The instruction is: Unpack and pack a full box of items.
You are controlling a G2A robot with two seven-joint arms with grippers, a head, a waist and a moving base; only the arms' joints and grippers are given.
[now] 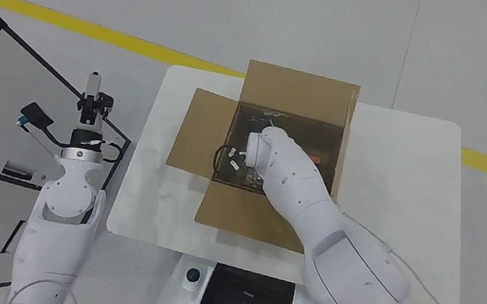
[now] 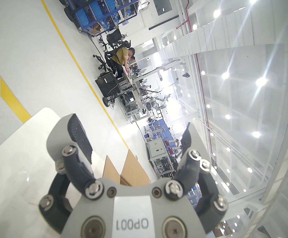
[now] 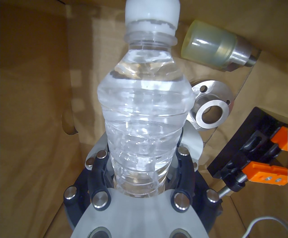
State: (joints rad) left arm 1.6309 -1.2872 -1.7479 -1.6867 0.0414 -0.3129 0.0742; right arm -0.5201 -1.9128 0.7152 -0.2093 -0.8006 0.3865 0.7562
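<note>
3 bits crowd the water bottle (image 3: 144,108) inside the box (image 1: 297,84) on the counter (image 1: 412,179): capped metal cylinder (image 3: 211,51), steel flange (image 3: 212,110), black-orange clamp (image 3: 254,153). The right gripper (image 3: 144,157) pinches the bottle's lower body, and the left gripper (image 2: 132,144) hangs spread off the counter's left edge.

My left arm (image 1: 73,187) points to the far side, left gripper (image 2: 130,131) spread wide. My right arm (image 1: 311,211) reaches far-left, right gripper (image 3: 140,162) clamped around a bottle (image 3: 144,101).

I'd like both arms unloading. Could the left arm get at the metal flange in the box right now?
Probably not: the right gripper, shut on the water bottle, crowds the box beside the metal flange, and the left gripper sits open beside the table.
</note>
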